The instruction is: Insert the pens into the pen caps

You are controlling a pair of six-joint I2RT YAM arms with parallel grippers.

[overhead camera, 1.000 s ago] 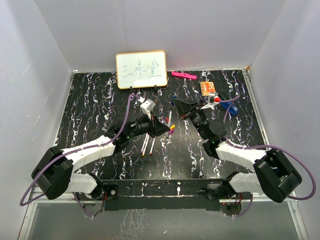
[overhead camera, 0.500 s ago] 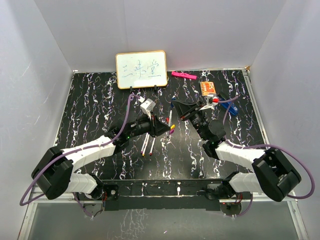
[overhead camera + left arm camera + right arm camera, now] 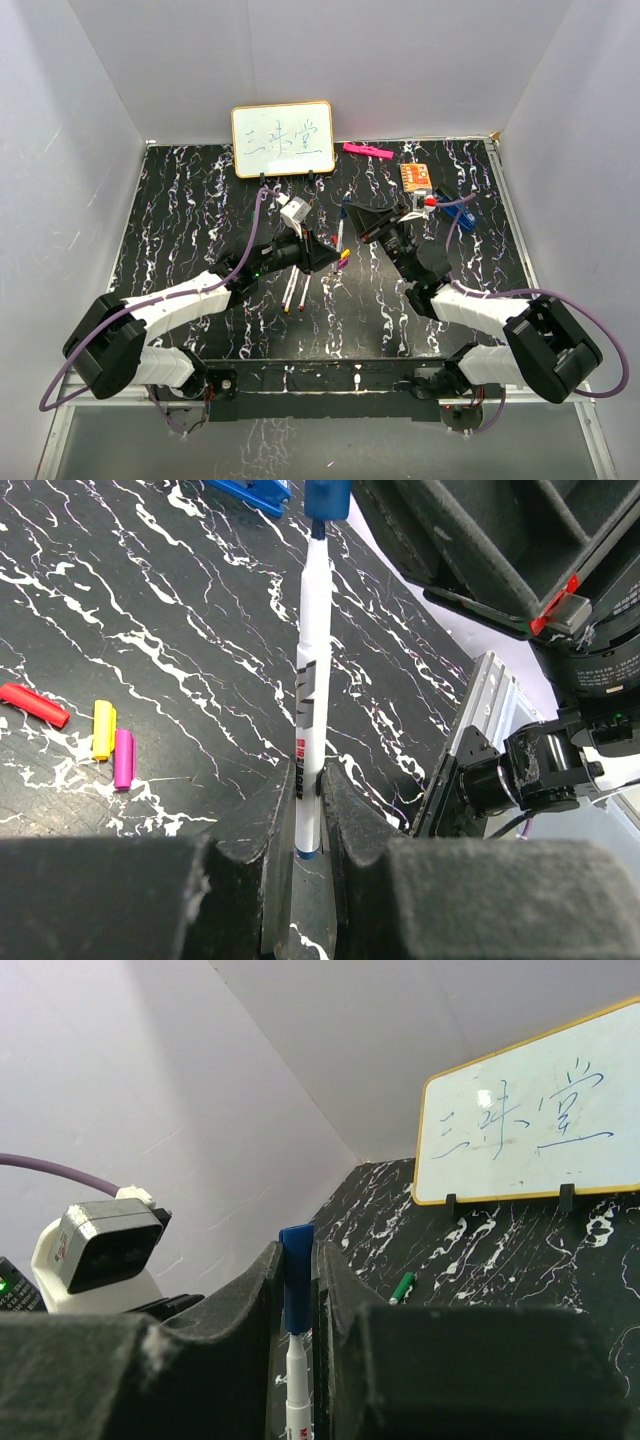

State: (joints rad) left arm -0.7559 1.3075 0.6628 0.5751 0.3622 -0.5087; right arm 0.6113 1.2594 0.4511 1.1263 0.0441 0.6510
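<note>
My left gripper (image 3: 310,780) is shut on the lower barrel of a white pen (image 3: 308,680) and holds it above the table. The pen's blue tip meets a blue cap (image 3: 327,498) held in my right gripper (image 3: 296,1250), which is shut on it. In the right wrist view the blue cap (image 3: 296,1275) sits over the tip of the pen (image 3: 297,1380). In the top view the two grippers meet at mid-table, the left (image 3: 333,256) and the right (image 3: 350,213). Red (image 3: 35,705), yellow (image 3: 103,728) and purple (image 3: 123,758) caps lie on the table. A green cap (image 3: 401,1287) lies farther back.
Two more pens (image 3: 298,290) lie under the left arm. A small whiteboard (image 3: 283,138) stands at the back. A pink bar (image 3: 367,151), an orange item (image 3: 416,176) and a blue clip (image 3: 465,212) lie at the back right.
My right gripper with the blue cap has shifted slightly toward the left gripper and the pen tip. The left arm has stayed still.
</note>
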